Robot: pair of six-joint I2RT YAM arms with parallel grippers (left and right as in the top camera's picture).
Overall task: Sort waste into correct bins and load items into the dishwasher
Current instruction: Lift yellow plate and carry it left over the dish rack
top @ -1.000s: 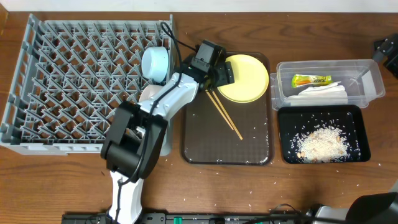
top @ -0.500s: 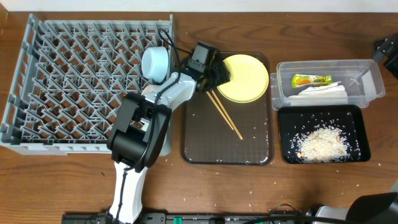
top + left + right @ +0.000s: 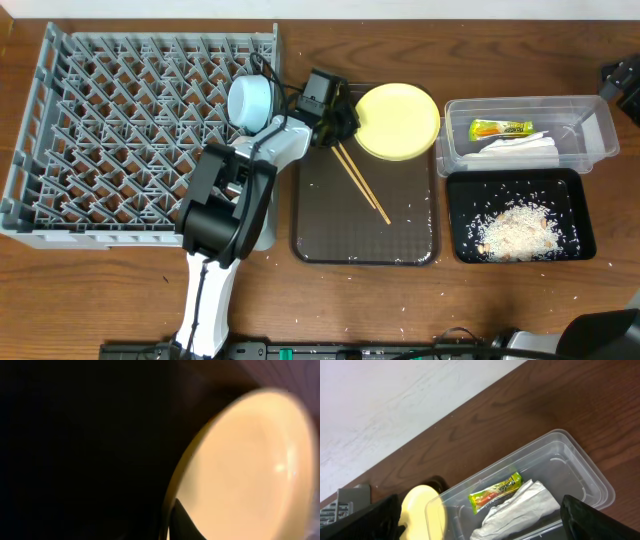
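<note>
change vs 1.0 s ago: yellow round plate (image 3: 400,122) has shifted toward the far-right corner of the dark brown flat serving tray (image 3: 365,235) and now overhangs that corner. The left arm is folded tighter over the tray's left edge.
left gripper (image 3: 340,118): clamped on the plate's left rim, over the tray's far-left corner. In the wrist view one dark fingertip (image 3: 182,522) lies over the plate's face, with the rim running right at it.
right gripper (image 3: 480,510): released, fingers spread wide; well off the tray's right side, looking down on the far tub.
thin wooden chopsticks (image 3: 362,185): lying diagonally on the tray's middle, far ends just beside the left gripper and the plate.
light blue bowl (image 3: 250,102): just off the tray's far-left corner, beside the arm.
grey pegged plastic dish rack (image 3: 120,120): left of the tray, beyond the arm.
clear plastic rectangular tub (image 3: 590,150): right of the tray, far side; holds yellow-green snack wrapper (image 3: 500,128) and white crumpled napkin (image 3: 520,150).
black rectangular tray (image 3: 458,215): right of the tray, near side; holds pale rice scraps (image 3: 517,228).
obstruction: the left arm covers the tray's left edge.
</note>
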